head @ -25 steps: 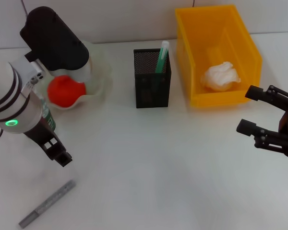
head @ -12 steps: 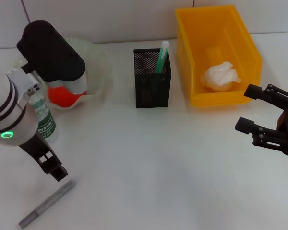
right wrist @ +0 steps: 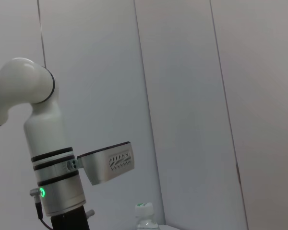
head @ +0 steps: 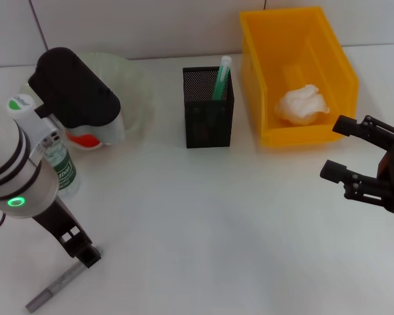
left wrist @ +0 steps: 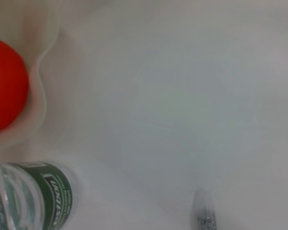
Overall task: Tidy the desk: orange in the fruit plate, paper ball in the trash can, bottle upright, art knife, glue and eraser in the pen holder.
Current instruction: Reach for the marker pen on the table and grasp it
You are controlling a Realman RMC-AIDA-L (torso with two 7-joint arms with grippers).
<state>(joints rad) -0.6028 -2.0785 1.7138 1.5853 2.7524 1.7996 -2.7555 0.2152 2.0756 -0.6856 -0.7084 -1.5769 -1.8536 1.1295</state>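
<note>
The grey art knife (head: pixel 58 285) lies flat near the front left edge; its end shows in the left wrist view (left wrist: pixel 204 219). My left gripper (head: pixel 84 252) hangs just above the knife's far end. The bottle (head: pixel 61 172) stands upright with a green label, beside the fruit plate (head: pixel 135 88). The orange (head: pixel 85 139) rests in that plate, mostly hidden by my left wrist, and shows clearly in the left wrist view (left wrist: pixel 5 86). The paper ball (head: pixel 302 105) sits in the yellow trash can (head: pixel 256 79). A green glue stick (head: pixel 220 79) stands in the black mesh pen holder (head: pixel 208 121). My right gripper (head: pixel 333 147) hovers open at the right. The eraser is out of view.
The trash can stands at the back right, close to the pen holder. A white wall runs behind the table. The bottle (left wrist: pixel 33 201) and the plate rim (left wrist: pixel 41 96) sit close to my left arm.
My left arm has moved toward the front edge, bringing its gripper down to the art knife. More of the bottle shows and less of the orange. The right gripper has stayed put.
</note>
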